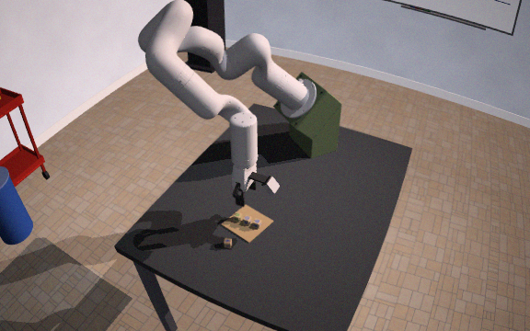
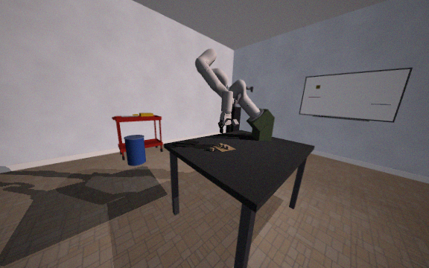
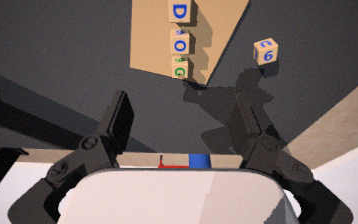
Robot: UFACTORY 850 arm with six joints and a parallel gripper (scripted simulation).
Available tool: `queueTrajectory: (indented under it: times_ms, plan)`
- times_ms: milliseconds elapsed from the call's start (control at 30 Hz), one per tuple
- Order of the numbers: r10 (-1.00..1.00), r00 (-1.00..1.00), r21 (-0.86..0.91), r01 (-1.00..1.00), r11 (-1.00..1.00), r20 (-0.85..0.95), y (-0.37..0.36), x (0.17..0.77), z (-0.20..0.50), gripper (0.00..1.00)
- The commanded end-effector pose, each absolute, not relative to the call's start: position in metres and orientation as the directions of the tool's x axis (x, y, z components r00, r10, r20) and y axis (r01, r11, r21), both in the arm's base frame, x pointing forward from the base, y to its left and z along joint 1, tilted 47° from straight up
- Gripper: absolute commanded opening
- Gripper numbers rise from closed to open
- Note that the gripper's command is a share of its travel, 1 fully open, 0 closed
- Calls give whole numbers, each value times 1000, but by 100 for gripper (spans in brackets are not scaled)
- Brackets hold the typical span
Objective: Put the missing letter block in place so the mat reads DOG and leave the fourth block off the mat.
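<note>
- My hand (image 3: 180,127) hangs above the bench (image 1: 339,221), fingers spread wide, gripping nothing.
- Ahead of the hand, on the tan mat (image 3: 150,35), lie the D block (image 3: 180,11), the O block (image 3: 180,42) and the G block (image 3: 180,69), in one straight row. The G block is close to the mat's near edge.
- The fourth block (image 3: 265,51) sits off the mat, ahead and to the side of the hand, showing a 6.
- I judge the placing done; the remaining step is a straight lift away, so that no finger brushes the row.
- The bench is dark and matte, crossed by the arm's shadow.
- The room has a brick-patterned floor, a red cart (image 1: 14,98), a blue barrel (image 1: 2,204) and a whiteboard (image 2: 352,94).
</note>
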State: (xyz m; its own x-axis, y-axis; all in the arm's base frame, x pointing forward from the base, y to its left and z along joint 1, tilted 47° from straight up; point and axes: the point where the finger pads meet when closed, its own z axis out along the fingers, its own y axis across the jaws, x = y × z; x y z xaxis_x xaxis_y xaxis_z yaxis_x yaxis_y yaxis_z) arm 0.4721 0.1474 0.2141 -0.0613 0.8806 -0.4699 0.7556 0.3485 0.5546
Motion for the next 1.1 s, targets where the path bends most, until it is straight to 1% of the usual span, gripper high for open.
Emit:
queueTrajectory:
  times_ms: [0,367,1067]
  plan:
    - [880,-61,554,756,348,-470,155,458,230,100]
    - [880,-61,554,756,348,-470,164,439,250,100]
    - [880,-61,554,756,348,-470,164,438,251,100]
